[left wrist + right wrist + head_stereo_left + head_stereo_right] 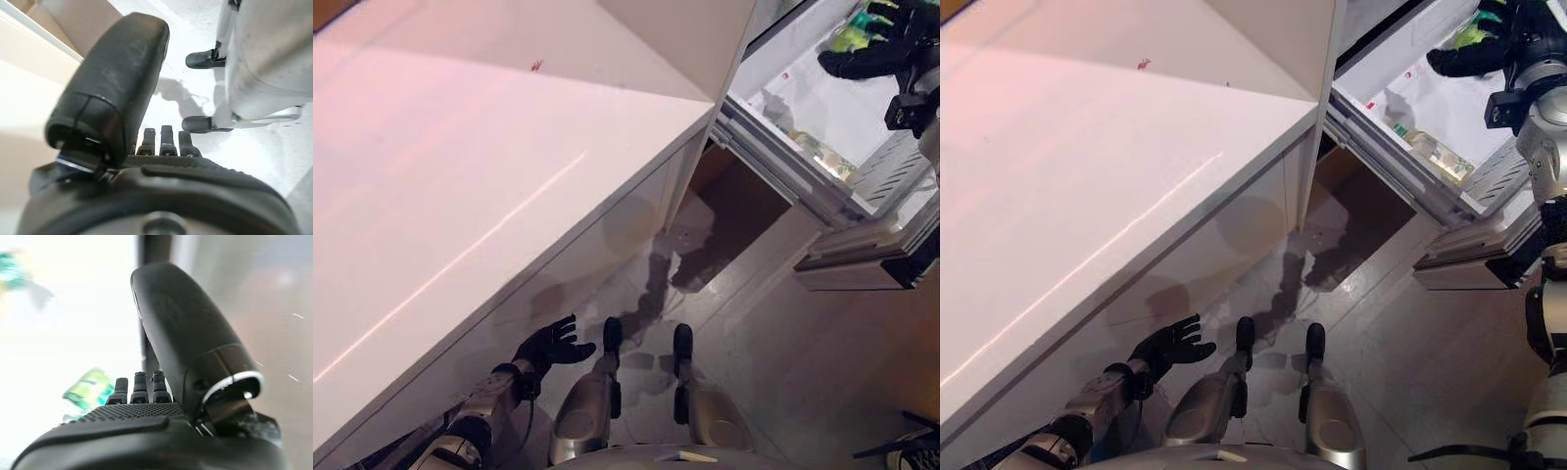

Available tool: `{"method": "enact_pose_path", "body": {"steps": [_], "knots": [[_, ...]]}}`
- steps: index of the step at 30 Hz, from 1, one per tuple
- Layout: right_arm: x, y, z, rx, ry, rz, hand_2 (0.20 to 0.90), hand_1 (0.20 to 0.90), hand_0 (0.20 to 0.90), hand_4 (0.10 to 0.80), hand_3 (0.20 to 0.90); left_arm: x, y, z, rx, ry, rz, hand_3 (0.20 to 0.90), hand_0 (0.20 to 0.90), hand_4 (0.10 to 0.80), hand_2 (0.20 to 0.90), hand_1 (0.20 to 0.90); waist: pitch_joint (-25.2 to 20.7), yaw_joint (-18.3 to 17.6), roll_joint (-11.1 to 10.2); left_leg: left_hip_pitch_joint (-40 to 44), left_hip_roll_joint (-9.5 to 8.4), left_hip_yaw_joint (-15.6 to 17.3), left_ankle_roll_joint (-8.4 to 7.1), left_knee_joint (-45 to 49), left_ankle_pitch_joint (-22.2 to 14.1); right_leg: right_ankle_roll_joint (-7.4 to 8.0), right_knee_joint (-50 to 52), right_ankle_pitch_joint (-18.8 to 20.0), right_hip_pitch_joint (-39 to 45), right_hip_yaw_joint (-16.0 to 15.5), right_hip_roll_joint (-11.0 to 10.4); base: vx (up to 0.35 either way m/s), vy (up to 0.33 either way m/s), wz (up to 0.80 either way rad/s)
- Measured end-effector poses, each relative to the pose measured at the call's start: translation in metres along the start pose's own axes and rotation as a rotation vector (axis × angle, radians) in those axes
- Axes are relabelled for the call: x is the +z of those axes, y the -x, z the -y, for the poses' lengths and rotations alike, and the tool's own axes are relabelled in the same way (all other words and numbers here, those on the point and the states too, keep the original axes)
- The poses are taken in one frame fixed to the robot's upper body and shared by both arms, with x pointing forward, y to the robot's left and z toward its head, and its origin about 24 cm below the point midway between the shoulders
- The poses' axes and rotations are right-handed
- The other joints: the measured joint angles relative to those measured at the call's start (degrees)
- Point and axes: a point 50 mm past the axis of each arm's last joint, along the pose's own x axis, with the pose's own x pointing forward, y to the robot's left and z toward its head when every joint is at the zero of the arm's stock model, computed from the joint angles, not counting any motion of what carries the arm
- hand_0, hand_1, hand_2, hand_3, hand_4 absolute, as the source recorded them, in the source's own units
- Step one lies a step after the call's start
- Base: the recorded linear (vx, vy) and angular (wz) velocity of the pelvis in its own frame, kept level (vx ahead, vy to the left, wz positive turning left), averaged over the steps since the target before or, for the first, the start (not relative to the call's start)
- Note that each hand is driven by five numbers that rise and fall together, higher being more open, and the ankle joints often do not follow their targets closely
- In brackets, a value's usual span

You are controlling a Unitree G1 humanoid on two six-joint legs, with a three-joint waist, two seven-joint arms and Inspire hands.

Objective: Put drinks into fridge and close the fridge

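Note:
The fridge (822,113) stands open at the upper right, its white drawer showing. A green drink (853,35) lies inside at the top, also seen past the fingers in the right wrist view (89,387). My right hand (867,61) reaches into the fridge just beside this drink, fingers straight and open, holding nothing. A second green shape (12,265) shows farther in, blurred. My left hand (553,348) hangs low beside the white counter's front, open and empty.
A large white counter (460,176) fills the left half. The front of the open fridge drawer juts out at the right. A flat packet (1435,152) lies in the fridge drawer. A brown cardboard box shows under the fridge drawer.

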Motion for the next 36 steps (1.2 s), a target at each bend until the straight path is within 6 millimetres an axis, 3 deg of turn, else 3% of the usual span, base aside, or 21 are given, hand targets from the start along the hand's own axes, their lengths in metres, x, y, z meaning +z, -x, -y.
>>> {"method": "enact_pose_path", "body": {"steps": [6, 11, 13, 18, 23, 27, 31, 36], "knots": [[0.009, 0.01, 0.016, -0.145, -0.157, 0.138, 0.9, 0.9, 0.9, 0.8, 0.9, -0.008, 0.001, 0.002, 0.029, -0.043, -0.003, 0.9, 0.9, 0.8, 0.9, 0.9, -0.89, -1.77, -1.56, 0.87, 0.13, 1.2, -0.05, 0.0, -0.13, 0.12, 0.0, 0.08, 0.35, 1.16, 0.01, 0.073, 0.06, -0.12], [0.0, 0.027, 0.039, -0.342, -0.354, 0.203, 0.9, 0.9, 0.9, 0.8, 0.9, -0.023, 0.003, 0.006, 0.066, 0.002, -0.031, 0.9, 0.9, 0.8, 0.9, 0.9, -3.0, -2.09, -2.21, 2.29, 0.14, 2.22, 0.02, -0.01, -0.94, 0.13, 0.0, 0.07, 1.21, 2.4, 0.06, 0.081, 0.065, -0.14], [-0.017, 0.035, 0.045, -0.38, -0.406, 0.165, 0.9, 0.9, 0.9, 0.8, 0.9, -0.032, 0.006, 0.005, 0.086, 0.012, -0.06, 0.9, 0.9, 0.8, 0.9, 0.9, -4.94, -2.14, -2.67, 2.75, 0.14, 2.87, 0.06, 0.0, -1.24, 0.13, 0.0, 0.07, 1.36, 2.99, 0.08, 0.064, 0.088, -0.17], [-0.071, 0.051, 0.036, -0.408, -0.534, -0.003, 0.9, 0.9, 0.9, 0.8, 0.9, -0.06, 0.015, 0.002, 0.123, 0.015, -0.159, 0.9, 0.9, 0.8, 0.9, 0.9, -9.78, -3.78, -3.1, 5.21, -0.09, 3.79, 0.35, -0.05, -2.04, 0.51, -0.02, -0.24, 3.33, 4.05, -0.01, 0.014, 0.08, -0.11], [-0.125, 0.076, 0.02, -0.425, -0.61, -0.174, 0.9, 0.9, 0.9, 0.8, 0.9, -0.072, 0.018, 0.009, 0.139, 0.03, -0.185, 0.9, 0.9, 0.8, 0.9, 0.9, -13.57, -4.81, -3.14, 6.09, -0.21, 4.02, 0.28, -0.33, -2.71, 1.34, -0.04, -0.88, 4.18, 4.11, -0.42, -0.014, 0.054, -0.02], [-0.155, 0.097, 0.009, -0.446, -0.623, -0.276, 0.9, 0.9, 0.9, 0.8, 0.9, -0.079, 0.02, 0.014, 0.137, 0.047, -0.21, 0.9, 0.9, 0.8, 0.9, 0.9, -15.39, -4.78, -2.95, 6.46, -0.19, 3.7, 0.32, -0.34, -2.62, 1.33, -0.05, -0.88, 4.7, 3.84, -0.43, 0.02, 0.044, 0.04], [-0.17, 0.107, -0.003, -0.466, -0.651, -0.328, 0.9, 0.9, 0.9, 0.8, 0.9, -0.094, 0.024, 0.017, 0.179, 0.06, -0.279, 0.9, 0.9, 0.8, 0.9, 0.9, -15.44, -4.47, -2.91, 7.89, -0.23, 3.17, 0.66, -0.34, -2.43, 1.23, -0.06, -1.14, 6.41, 3.28, -0.49, 0.056, 0.04, 0.08], [-0.181, 0.112, -0.002, -0.499, -0.642, -0.366, 0.9, 0.9, 0.9, 0.8, 0.9, -0.107, 0.032, 0.009, 0.241, 0.02, -0.346, 0.9, 0.9, 0.8, 0.9, 0.9, -15.71, -3.27, -2.8, 9.28, -0.6, 1.15, 0.74, -0.28, -2.42, 1.12, -0.03, -1.62, 8.58, 1.77, -0.85, 0.096, 0.031, 0.21]]}}
